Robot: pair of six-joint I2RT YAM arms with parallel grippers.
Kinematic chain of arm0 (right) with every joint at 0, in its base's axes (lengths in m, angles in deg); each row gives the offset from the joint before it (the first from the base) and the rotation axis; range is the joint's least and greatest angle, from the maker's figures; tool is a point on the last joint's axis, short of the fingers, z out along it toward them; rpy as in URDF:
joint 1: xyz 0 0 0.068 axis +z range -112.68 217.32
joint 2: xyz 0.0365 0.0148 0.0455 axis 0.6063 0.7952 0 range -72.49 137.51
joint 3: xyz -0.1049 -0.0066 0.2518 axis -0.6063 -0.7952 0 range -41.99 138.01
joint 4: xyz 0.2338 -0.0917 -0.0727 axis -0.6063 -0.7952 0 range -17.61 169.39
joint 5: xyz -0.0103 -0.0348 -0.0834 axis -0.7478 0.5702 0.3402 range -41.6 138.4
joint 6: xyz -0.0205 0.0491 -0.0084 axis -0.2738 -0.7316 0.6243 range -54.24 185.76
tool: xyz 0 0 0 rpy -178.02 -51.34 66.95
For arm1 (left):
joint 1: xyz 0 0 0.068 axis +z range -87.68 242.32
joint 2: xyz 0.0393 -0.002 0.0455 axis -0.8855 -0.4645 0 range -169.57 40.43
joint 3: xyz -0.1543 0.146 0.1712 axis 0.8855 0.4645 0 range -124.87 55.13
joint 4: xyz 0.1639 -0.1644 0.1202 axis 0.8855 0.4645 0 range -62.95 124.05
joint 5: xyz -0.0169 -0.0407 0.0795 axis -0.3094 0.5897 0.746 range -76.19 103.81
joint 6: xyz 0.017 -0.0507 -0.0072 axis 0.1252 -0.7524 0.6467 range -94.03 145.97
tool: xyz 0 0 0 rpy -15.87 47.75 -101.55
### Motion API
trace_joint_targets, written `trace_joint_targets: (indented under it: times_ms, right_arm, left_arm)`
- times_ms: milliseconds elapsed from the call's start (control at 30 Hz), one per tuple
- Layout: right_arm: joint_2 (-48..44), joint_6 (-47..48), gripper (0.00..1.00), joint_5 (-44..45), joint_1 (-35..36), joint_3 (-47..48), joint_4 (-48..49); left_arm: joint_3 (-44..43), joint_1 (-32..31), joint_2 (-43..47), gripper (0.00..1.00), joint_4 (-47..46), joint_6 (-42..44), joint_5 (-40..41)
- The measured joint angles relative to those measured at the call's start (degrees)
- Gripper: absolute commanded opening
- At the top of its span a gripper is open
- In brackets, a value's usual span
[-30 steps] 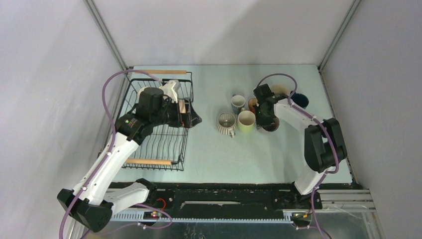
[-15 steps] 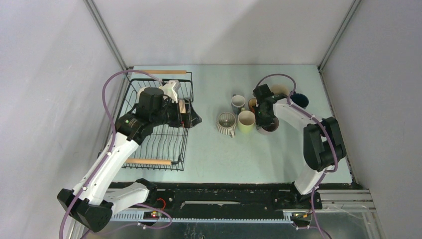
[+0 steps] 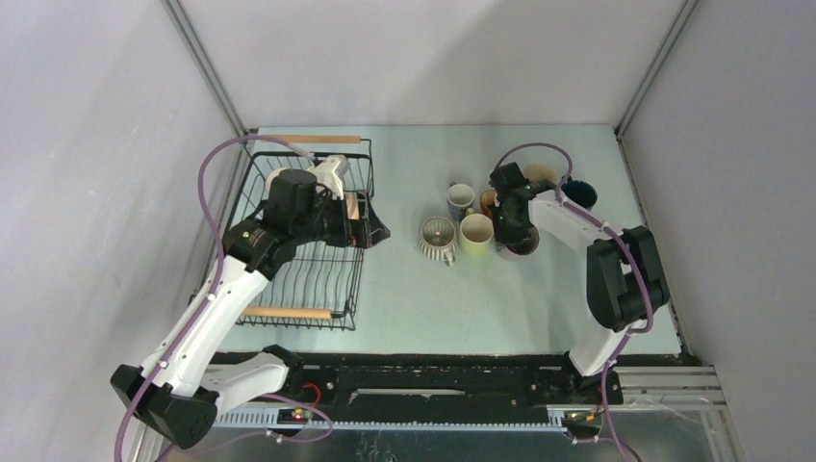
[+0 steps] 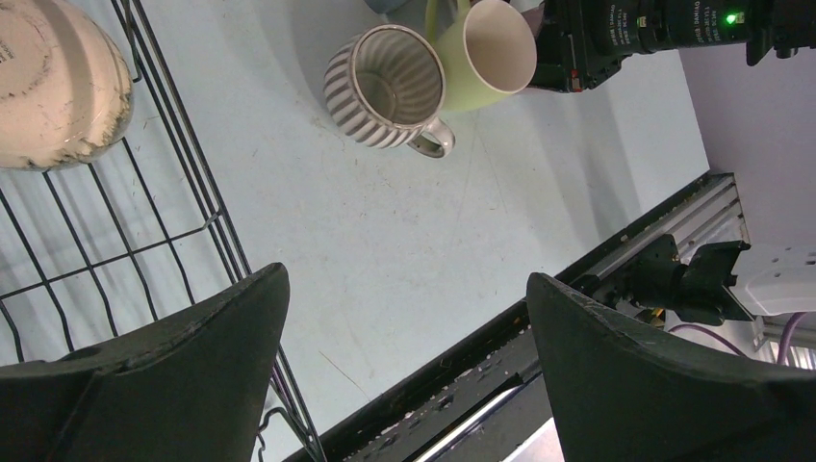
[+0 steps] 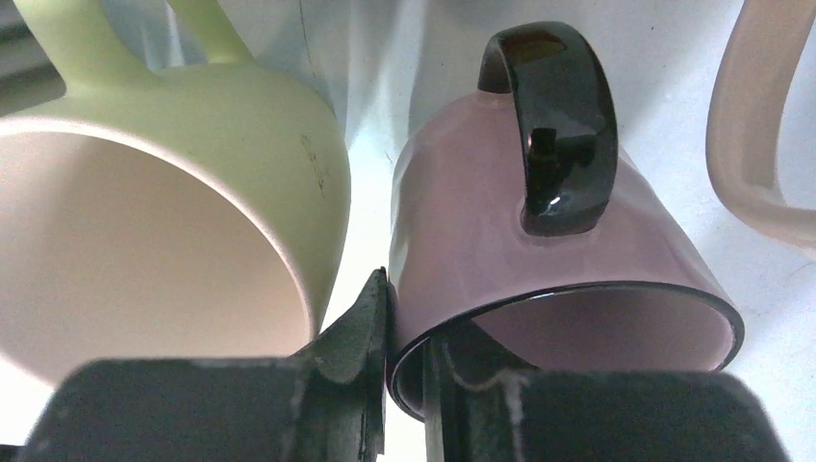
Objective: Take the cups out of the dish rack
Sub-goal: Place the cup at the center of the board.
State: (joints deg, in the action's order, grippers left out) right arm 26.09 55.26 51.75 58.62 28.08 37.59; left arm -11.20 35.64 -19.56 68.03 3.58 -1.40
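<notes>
The dish rack [image 3: 289,279] is a black wire basket at the left. A tan cup [image 4: 53,82] lies in it, partly under my left arm in the top view. My left gripper [image 3: 373,231] hangs open and empty over the rack's right edge, and in its wrist view [image 4: 406,279] the table shows between the jaws. My right gripper [image 3: 508,238] is shut on the wall of a mauve cup [image 5: 539,241] with a black handle, one finger inside and one outside. The yellow-green cup [image 5: 164,212] stands right against it, and the ribbed cream cup [image 3: 438,238] stands further left.
More cups stand on the table around the right gripper: a grey-blue one [image 3: 461,198], a cream one [image 3: 540,173] and a dark blue one [image 3: 580,193]. The rack's wooden handles [image 3: 289,312] lie at its near and far ends. Grey walls close in the table.
</notes>
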Motion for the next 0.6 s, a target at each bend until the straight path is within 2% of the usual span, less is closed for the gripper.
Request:
trace_joint_targets:
  times_ms: [600]
  right_arm:
    - [-0.02,0.02,0.26,-0.50,-0.15,0.26,-0.46]
  left_arm:
    - [0.00,0.00,0.00,1.00,0.35,0.00,0.02]
